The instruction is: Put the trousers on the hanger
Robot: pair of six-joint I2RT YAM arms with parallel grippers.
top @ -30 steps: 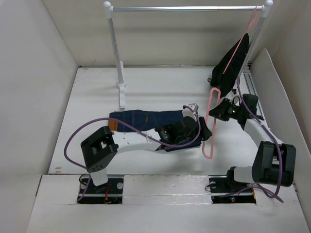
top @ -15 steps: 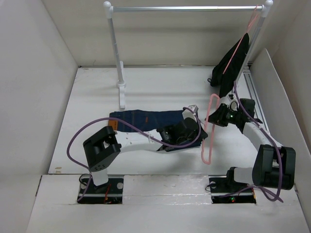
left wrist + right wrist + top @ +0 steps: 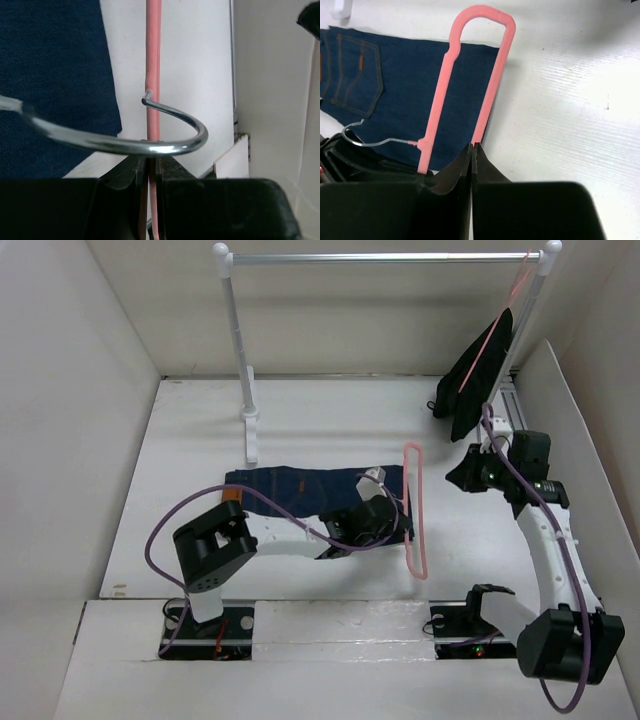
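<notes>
The trousers (image 3: pixel 290 485) are dark blue jeans lying flat on the white table, also seen in the left wrist view (image 3: pixel 50 75) and the right wrist view (image 3: pixel 400 85). The pink hanger (image 3: pixel 412 510) stands on edge at their right end. My left gripper (image 3: pixel 400 528) is shut on the hanger's pink bar (image 3: pixel 153 60), low down by the jaws (image 3: pixel 150 172), with the metal hook (image 3: pixel 170 145) curving across in front. My right gripper (image 3: pixel 463 478) hangs to the right of the hanger, apart from it. It is shut (image 3: pixel 472 147) on nothing, looking down at the hanger loop (image 3: pixel 495 75).
A white clothes rack stands at the back, with its left post (image 3: pixel 243 390) and top rail (image 3: pixel 380 257). A second pink hanger with black cloth (image 3: pixel 478 370) hangs at the rail's right end. White walls close in the table, with a slanted panel (image 3: pixel 575 440) on the right.
My left gripper has closed on the hanger. My right gripper let go of it, drew back to the right and shut. The hanger shifted left toward the jeans' end.
</notes>
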